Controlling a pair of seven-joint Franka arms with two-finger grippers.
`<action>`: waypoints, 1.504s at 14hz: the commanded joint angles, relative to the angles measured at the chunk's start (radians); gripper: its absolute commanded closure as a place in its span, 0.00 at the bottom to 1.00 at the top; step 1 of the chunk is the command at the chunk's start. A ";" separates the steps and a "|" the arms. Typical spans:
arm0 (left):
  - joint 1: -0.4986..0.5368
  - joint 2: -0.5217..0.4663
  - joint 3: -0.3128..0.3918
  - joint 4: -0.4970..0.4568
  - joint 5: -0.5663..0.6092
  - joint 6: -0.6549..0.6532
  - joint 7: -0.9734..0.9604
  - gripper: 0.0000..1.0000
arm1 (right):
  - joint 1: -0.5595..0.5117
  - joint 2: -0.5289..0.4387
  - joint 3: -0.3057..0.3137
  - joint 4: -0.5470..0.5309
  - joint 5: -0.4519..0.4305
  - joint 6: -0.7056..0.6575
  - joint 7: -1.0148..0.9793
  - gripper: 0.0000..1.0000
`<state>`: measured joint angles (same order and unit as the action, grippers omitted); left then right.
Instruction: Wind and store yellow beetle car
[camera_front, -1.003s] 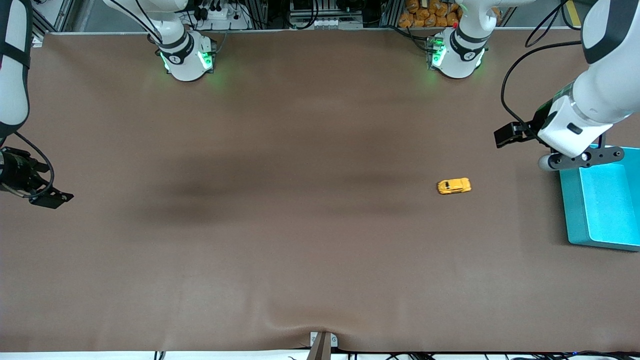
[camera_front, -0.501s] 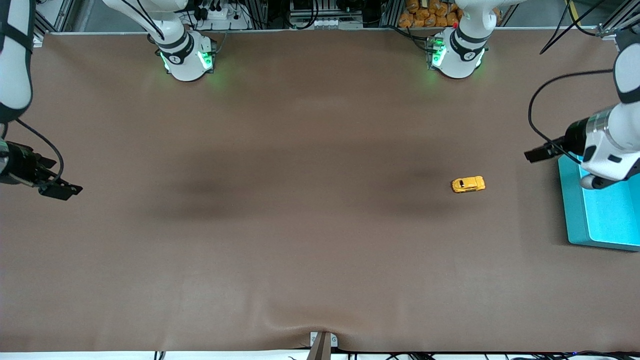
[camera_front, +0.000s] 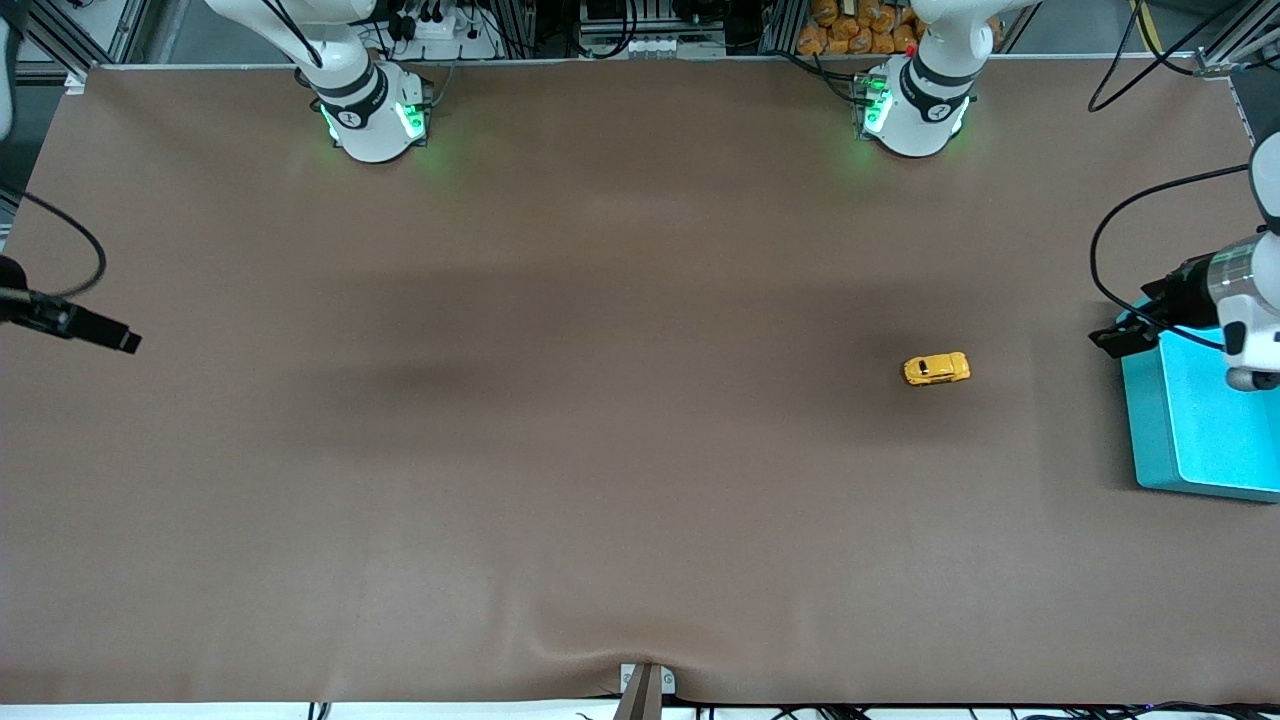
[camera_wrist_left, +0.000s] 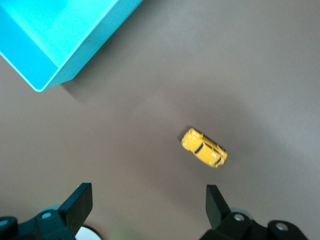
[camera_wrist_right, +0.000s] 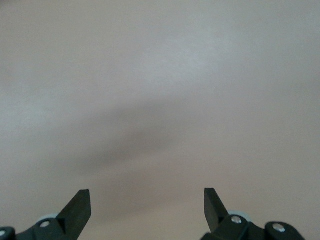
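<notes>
Left wrist view: left gripper (camera_wrist_left: 149, 207) spread wide, gripping nothing, hanging in the air over the brown table mat (camera_wrist_left: 260, 75). Below and ahead of its two dark fingers (camera_wrist_left: 80, 202), a yellow beetle car (camera_wrist_left: 204, 148), upright on its wheels, touching nothing. Corner of a turquoise bin (camera_wrist_left: 75, 55) near the car, set on the mat, well apart from it.

Front view: same left gripper (camera_front: 1125, 335) up over the bin's edge (camera_front: 1145, 420) at the left arm's end of the table. Yellow beetle car (camera_front: 936, 369) on the mat (camera_front: 600, 400) beside the bin, toward the right arm's end from it, with a clear gap between.

Right wrist view: right gripper (camera_wrist_right: 147, 207) also spread wide and gripping nothing, over bare mat (camera_wrist_right: 160, 100) with only a soft shadow across it. From the front, right gripper (camera_front: 95, 330) up over the mat's edge at the right arm's end of the table, well apart from the car.
</notes>
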<state>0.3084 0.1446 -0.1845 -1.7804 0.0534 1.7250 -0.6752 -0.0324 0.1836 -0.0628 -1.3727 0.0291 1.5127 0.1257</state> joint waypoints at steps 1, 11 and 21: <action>0.035 -0.033 -0.013 -0.097 0.017 0.111 -0.134 0.00 | -0.004 -0.047 0.004 -0.011 0.025 -0.005 -0.080 0.00; 0.156 -0.003 -0.019 -0.138 -0.030 0.201 -0.427 0.00 | 0.002 -0.108 0.012 -0.016 0.017 -0.055 -0.064 0.00; 0.060 0.013 -0.108 -0.411 -0.049 0.585 -0.845 0.00 | 0.011 -0.165 0.011 -0.054 0.022 -0.071 -0.063 0.00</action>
<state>0.3638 0.1647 -0.2887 -2.1361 0.0146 2.2397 -1.4688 -0.0283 0.0516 -0.0489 -1.3890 0.0367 1.4395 0.0660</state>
